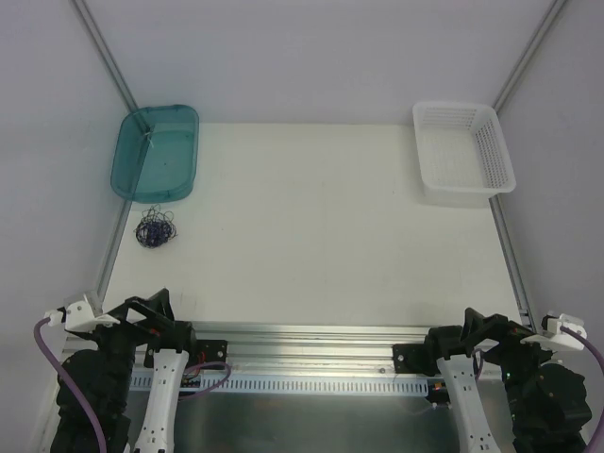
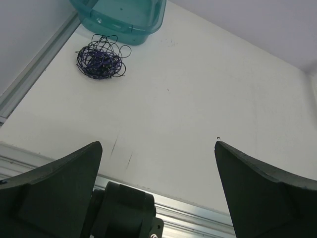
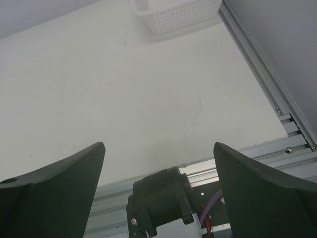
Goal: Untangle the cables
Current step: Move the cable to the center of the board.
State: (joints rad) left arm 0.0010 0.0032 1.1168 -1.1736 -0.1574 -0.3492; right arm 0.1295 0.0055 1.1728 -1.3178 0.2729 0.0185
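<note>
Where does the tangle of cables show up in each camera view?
Top external: cables far left, just in front of the teal tub.
Left wrist: cables upper left, next to the tub.
Right wrist: not in it.
Shared landmark: the teal tub, in top and left wrist only.

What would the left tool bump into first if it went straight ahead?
Probably a wall: the left tool points nearly level, over the table, and the cables lie off to the side. Depth is unclear.
</note>
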